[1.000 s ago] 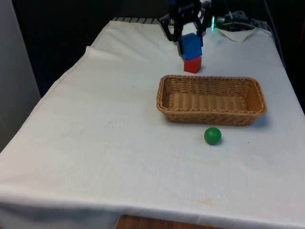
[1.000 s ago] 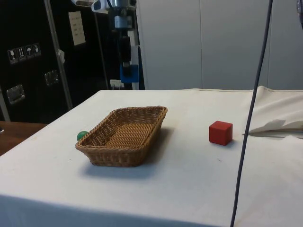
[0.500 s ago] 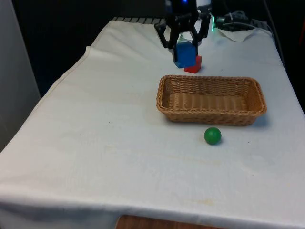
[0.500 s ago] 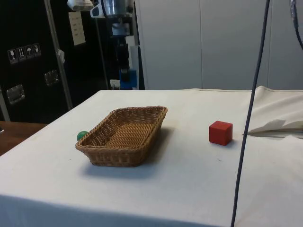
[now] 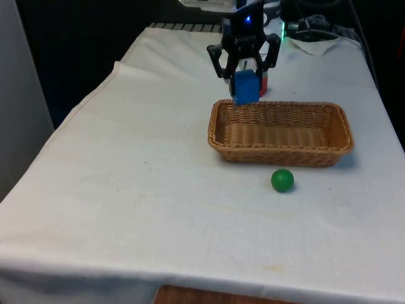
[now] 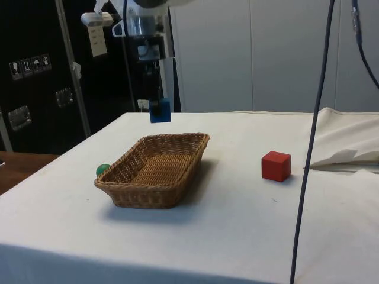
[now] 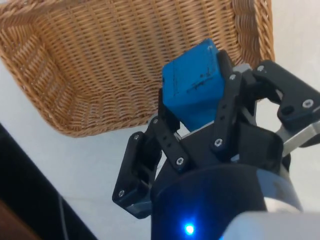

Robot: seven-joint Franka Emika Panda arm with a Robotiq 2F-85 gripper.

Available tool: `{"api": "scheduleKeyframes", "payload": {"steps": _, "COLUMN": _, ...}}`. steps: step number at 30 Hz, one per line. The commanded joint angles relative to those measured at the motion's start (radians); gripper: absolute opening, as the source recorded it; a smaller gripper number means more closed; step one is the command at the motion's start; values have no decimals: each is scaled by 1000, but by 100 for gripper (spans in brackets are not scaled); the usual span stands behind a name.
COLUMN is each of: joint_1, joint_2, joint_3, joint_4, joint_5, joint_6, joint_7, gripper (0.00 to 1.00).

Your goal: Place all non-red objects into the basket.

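Note:
My gripper (image 5: 245,71) (image 6: 155,99) is shut on a blue cube (image 5: 245,87) (image 6: 160,110) (image 7: 192,89) and holds it in the air above the wicker basket (image 5: 280,133) (image 6: 155,170) (image 7: 115,65), at the front view's left end of it. The basket has nothing in it. A green ball (image 5: 282,180) (image 6: 103,170) lies on the cloth just in front of the basket's near wall. A red cube (image 6: 276,165) (image 5: 262,85) rests on the cloth beyond the basket, mostly hidden behind the blue cube in the front view.
A crumpled white cloth (image 6: 346,155) and cables (image 5: 313,28) lie near the table's far end. A dark cable (image 6: 311,142) hangs down in the side view. White cloth (image 5: 126,164) stretches to the front view's left of the basket.
The gripper has carried the blue cube almost straight down towards the basket. The ball, basket and red cube have stayed put.

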Motion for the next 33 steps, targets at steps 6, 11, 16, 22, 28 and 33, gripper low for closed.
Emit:
{"api": "scheduleKeyframes", "payload": {"steps": 6, "joint_1": 11, "joint_2": 31, "joint_3": 4, "joint_4": -1, "joint_5": -28, "joint_6": 35, "joint_7": 60, "gripper": 0}}
{"api": "scheduleKeyframes", "payload": {"steps": 11, "joint_1": 7, "joint_2": 40, "joint_3": 18, "joint_4": -1, "joint_5": -20, "joint_6": 36, "joint_7": 71, "gripper": 0}}
{"api": "scheduleKeyframes", "payload": {"steps": 16, "joint_1": 16, "joint_2": 46, "joint_3": 47, "joint_4": -6, "joint_5": -24, "joint_6": 54, "joint_7": 117, "gripper": 0}}
{"api": "scheduleKeyframes", "payload": {"steps": 22, "joint_1": 11, "joint_2": 68, "joint_3": 71, "joint_4": -10, "joint_5": -10, "joint_6": 79, "joint_7": 144, "gripper": 0}}
{"api": "scheduleKeyframes", "payload": {"steps": 28, "joint_1": 8, "joint_2": 101, "joint_3": 89, "joint_4": -12, "joint_5": 11, "joint_6": 109, "joint_7": 165, "gripper": 0}}
{"api": "scheduleKeyframes", "payload": {"steps": 33, "joint_1": 8, "joint_2": 128, "joint_3": 94, "joint_4": -11, "joint_5": 30, "joint_6": 134, "joint_7": 181, "gripper": 0}}
